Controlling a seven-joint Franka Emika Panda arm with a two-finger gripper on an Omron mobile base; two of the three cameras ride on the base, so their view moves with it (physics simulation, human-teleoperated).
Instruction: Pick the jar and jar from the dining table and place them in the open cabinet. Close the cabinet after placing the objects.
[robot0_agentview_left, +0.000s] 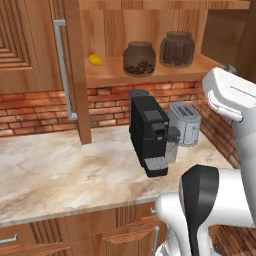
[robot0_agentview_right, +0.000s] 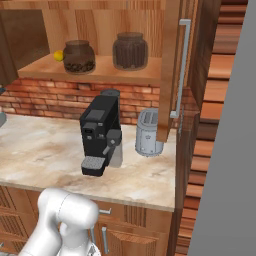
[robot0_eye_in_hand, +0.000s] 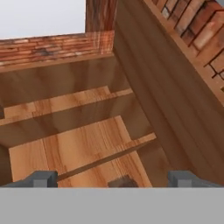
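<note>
Both jars stand side by side on the lower shelf (robot0_agentview_left: 107, 76) of the open cabinet (robot0_agentview_right: 169, 60). The jar with dark bean-like bits (robot0_agentview_left: 139, 58) (robot0_agentview_right: 79, 56) is on the left, and the jar with upright brown sticks (robot0_agentview_left: 177, 49) (robot0_agentview_right: 130, 51) is on the right. My gripper (robot0_eye_in_hand: 113, 179) is open, its fingertips (robot0_eye_in_hand: 41, 178) far apart with nothing between them. It looks along wooden boards (robot0_eye_in_hand: 74, 148) with brick wall (robot0_eye_in_hand: 192, 30) beside them. The dining table is out of view.
A small yellow fruit (robot0_agentview_left: 95, 60) lies on the shelf left of the jars. Below, on the marbled counter (robot0_agentview_left: 60, 170), stand a black coffee machine (robot0_agentview_left: 148, 135) and a silver toaster (robot0_agentview_left: 184, 123). The cabinet doors (robot0_agentview_left: 30, 45) stand open, each with a long silver handle (robot0_agentview_right: 181, 70).
</note>
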